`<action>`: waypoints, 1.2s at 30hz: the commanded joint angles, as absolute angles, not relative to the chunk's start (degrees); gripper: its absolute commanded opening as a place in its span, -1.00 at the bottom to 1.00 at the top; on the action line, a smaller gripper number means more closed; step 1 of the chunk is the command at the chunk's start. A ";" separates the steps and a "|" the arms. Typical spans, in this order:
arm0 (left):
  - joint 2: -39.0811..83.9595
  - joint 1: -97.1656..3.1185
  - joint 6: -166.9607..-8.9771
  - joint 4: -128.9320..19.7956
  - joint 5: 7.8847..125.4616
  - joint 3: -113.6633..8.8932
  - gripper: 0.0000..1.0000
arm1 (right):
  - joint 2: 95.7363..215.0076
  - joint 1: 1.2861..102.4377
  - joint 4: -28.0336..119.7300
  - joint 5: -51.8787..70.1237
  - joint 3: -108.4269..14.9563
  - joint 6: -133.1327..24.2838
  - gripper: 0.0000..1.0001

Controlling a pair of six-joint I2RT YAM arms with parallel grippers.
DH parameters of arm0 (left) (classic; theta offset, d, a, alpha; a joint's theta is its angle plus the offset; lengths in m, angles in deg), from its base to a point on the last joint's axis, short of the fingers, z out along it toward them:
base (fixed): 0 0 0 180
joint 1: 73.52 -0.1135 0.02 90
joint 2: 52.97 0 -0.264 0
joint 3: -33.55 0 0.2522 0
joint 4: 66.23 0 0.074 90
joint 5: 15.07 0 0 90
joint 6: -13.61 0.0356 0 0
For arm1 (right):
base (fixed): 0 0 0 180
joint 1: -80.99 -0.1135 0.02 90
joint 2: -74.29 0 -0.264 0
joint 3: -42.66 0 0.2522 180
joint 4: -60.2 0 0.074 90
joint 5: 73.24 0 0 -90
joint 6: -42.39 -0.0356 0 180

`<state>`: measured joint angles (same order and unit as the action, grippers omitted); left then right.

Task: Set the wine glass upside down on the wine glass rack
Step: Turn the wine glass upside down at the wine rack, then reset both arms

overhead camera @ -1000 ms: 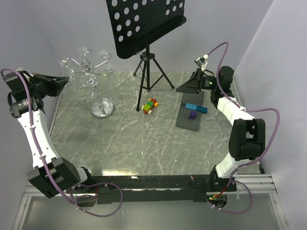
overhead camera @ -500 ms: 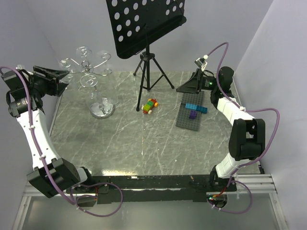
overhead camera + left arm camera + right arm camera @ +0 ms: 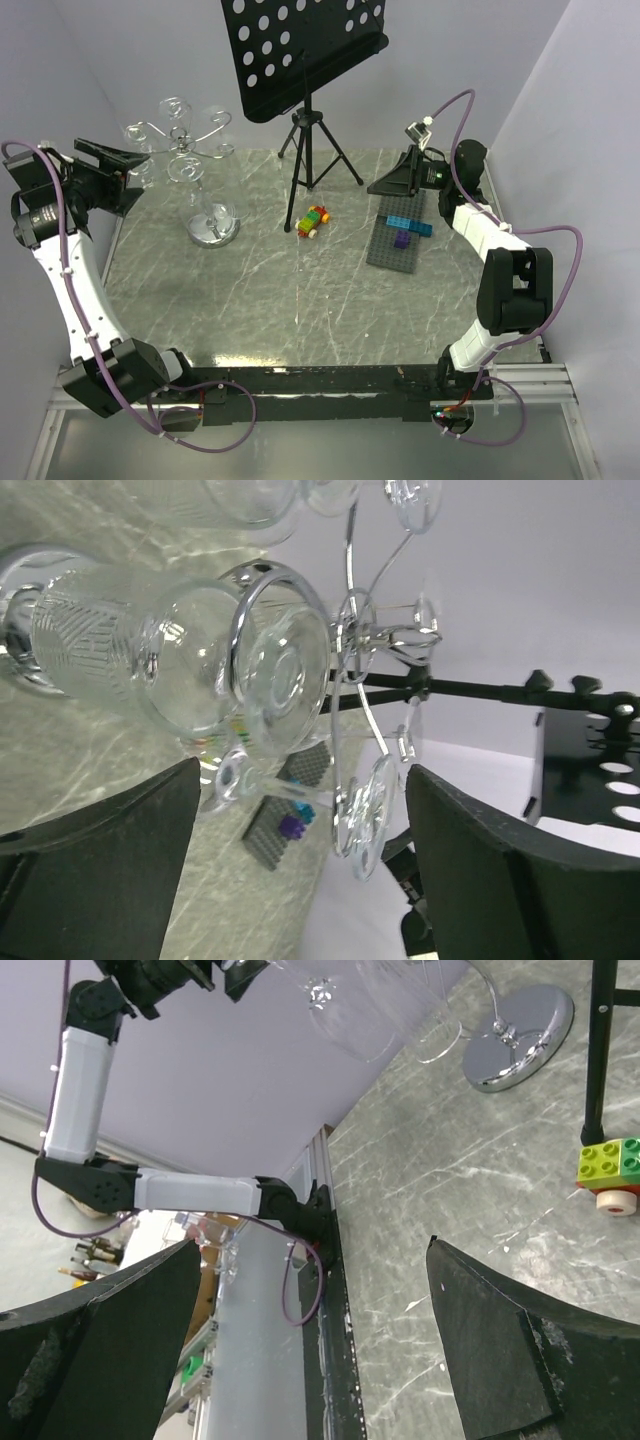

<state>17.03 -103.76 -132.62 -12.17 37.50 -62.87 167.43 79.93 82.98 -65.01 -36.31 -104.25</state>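
The wine glass (image 3: 150, 655) hangs bowl-down from a hook of the wine glass rack (image 3: 186, 135), at ten o'clock on the table (image 3: 300, 290). At the rack's nine o'clock, the left gripper (image 3: 300, 775) holds its jaws apart, clear of the glass, apparently so that the hook alone carries it. The right gripper (image 3: 312, 1245) sits at two o'clock, jaws wide.

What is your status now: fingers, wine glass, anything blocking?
Left fingers open, empty. Right fingers open, empty. Clear patterned wine glass hangs foot-up in a hook of the silvery chrome wire rack. Black perforated music stand stands apart; nothing blocking.
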 commanded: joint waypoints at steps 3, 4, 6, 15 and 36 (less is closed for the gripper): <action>14.63 -103.76 -124.65 -4.66 42.85 -70.65 0.84 | 165.35 80.46 71.62 -64.89 -38.50 -92.20 1.00; 14.36 -103.76 -123.95 -4.04 43.20 -71.44 0.89 | 165.17 80.46 67.67 -64.63 -39.30 -89.47 1.00; 13.74 -103.76 -122.80 -2.90 44.08 -73.20 0.99 | 164.64 80.46 58.10 -63.84 -41.84 -81.23 1.00; 5.94 -103.76 -114.45 -5.61 54.61 -76.37 0.93 | 163.50 80.72 15.80 -53.30 -57.31 -48.15 1.00; -1.90 -69.15 -86.15 -6.76 78.54 -78.05 0.93 | 143.65 92.06 3.03 -33.25 -61.19 -36.71 1.00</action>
